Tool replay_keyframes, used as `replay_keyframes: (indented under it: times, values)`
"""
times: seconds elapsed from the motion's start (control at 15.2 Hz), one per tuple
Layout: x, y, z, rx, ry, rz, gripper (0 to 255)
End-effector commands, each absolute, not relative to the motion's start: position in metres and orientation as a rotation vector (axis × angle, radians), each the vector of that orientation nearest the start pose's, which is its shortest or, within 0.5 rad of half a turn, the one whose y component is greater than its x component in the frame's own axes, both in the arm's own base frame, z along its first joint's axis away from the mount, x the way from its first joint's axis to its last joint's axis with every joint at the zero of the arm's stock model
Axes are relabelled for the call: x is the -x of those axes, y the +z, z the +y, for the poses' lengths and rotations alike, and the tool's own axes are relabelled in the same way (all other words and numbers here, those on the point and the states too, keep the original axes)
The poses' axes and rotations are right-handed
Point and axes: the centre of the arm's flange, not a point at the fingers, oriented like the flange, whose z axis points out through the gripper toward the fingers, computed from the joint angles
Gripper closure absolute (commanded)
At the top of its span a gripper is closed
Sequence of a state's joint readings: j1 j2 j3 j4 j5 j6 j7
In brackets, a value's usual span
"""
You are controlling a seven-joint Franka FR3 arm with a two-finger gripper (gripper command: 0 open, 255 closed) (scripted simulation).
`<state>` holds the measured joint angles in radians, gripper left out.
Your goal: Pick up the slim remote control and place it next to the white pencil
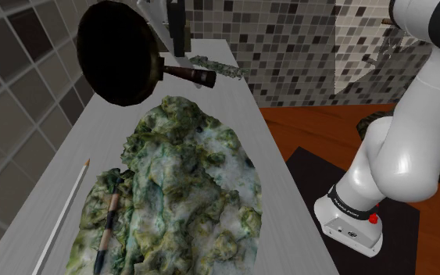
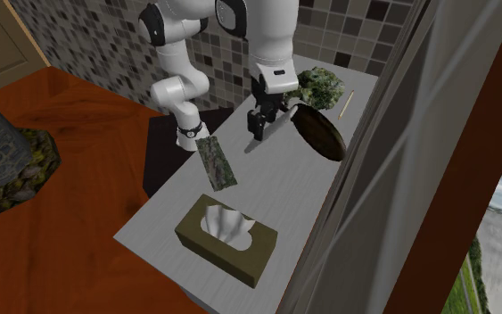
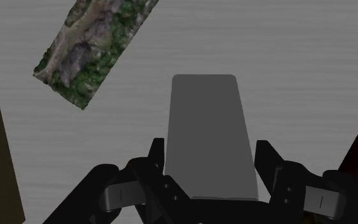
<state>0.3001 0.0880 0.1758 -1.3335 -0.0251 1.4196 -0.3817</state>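
– Whereabouts of the slim remote (image 3: 206,121) are requested.
– It is seen as a plain grey slab, clamped between the two black fingers of the gripper (image 3: 210,151), just beside the rim of the frying pan (image 1: 120,51).
– And the white pencil (image 1: 66,211)?
– It is laid on the grey table (image 1: 280,195), on the far side of the pan from the gripper, well apart from the remote.
– What else is placed by the pan?
– A mossy slab (image 1: 218,66) is found near the pan's handle end, and a large mossy lump (image 1: 187,187) lies close under the handle.
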Motion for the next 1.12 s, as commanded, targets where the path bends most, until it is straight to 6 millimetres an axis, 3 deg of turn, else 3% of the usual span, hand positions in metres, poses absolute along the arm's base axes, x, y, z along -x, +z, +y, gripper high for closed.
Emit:
replay_keyframes:
  times: [0.0, 0.59, 1.06]
  values:
    - [-0.490, 0.672, 0.276, 2.868, 0.006, -1.305, 255]
    - [-0.421, 0.673, 0.381, 2.868, 0.006, -1.305, 255]
    - [-0.421, 0.636, 0.381, 2.868, 0.006, -1.305, 255]
